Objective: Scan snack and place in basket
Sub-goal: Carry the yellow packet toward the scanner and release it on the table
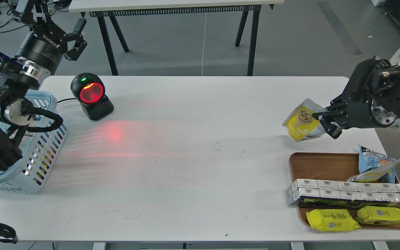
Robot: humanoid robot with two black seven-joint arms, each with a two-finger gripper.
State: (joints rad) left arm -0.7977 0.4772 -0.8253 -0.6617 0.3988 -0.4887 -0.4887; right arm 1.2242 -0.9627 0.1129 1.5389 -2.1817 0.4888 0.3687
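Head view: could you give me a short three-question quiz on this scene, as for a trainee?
1. True or false: the snack lies in the basket.
2. What glows red? A) the scanner B) the wooden tray C) the table
3. Which gripper holds the snack?

Key:
1. False; it is held above the table.
2. A.
3. The right gripper, fingers closed on it; the left gripper holds nothing.

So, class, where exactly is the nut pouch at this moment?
In the head view, the nut pouch is at the right, held above the white table in the right gripper, just beyond the wooden tray.
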